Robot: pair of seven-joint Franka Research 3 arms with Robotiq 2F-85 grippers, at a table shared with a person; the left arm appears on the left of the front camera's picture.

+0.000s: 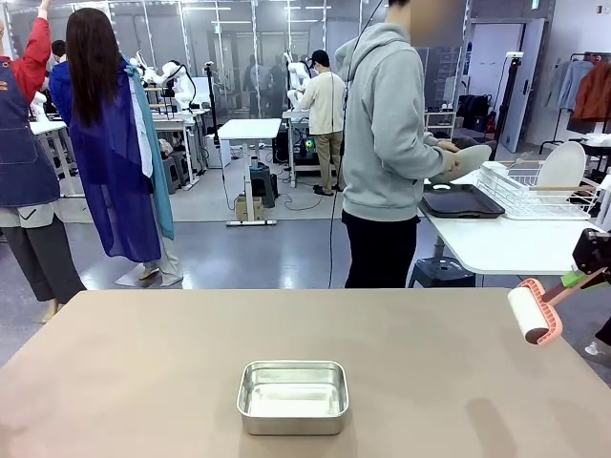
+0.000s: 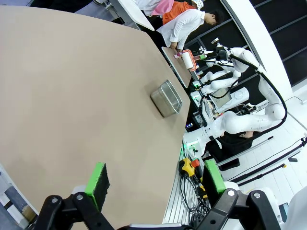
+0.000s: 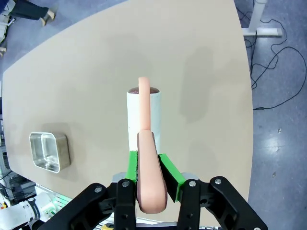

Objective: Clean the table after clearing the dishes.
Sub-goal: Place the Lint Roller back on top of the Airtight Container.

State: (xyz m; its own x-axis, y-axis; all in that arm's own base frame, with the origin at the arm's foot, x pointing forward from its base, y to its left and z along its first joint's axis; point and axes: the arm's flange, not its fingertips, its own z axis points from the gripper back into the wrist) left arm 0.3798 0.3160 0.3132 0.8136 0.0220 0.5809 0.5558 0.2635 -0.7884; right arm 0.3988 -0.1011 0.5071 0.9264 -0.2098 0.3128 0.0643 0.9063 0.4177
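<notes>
The taupe table [image 1: 143, 363] spans the front view. My right gripper [image 1: 574, 279] hangs over its right edge, shut on the pink handle of a lint roller [image 1: 531, 316]. From the right wrist, the gripper [image 3: 152, 168] clamps that handle with its green pads, and the white roller [image 3: 143, 117] hovers above the table [image 3: 86, 72]. My left gripper [image 2: 156, 184] stands open above the table [image 2: 72, 96] with nothing between its fingers. At the white side table, a person in a grey hoodie holds a white plate [image 1: 471, 156] near a dark tray [image 1: 461, 201].
A square steel pan [image 1: 292, 396] sits near the table's front middle; it is also the pan [image 2: 166, 98] and the pan [image 3: 49, 151] in the wrist views. A white dish rack [image 1: 535, 188] with a plate stands on the side table. People stand farther back.
</notes>
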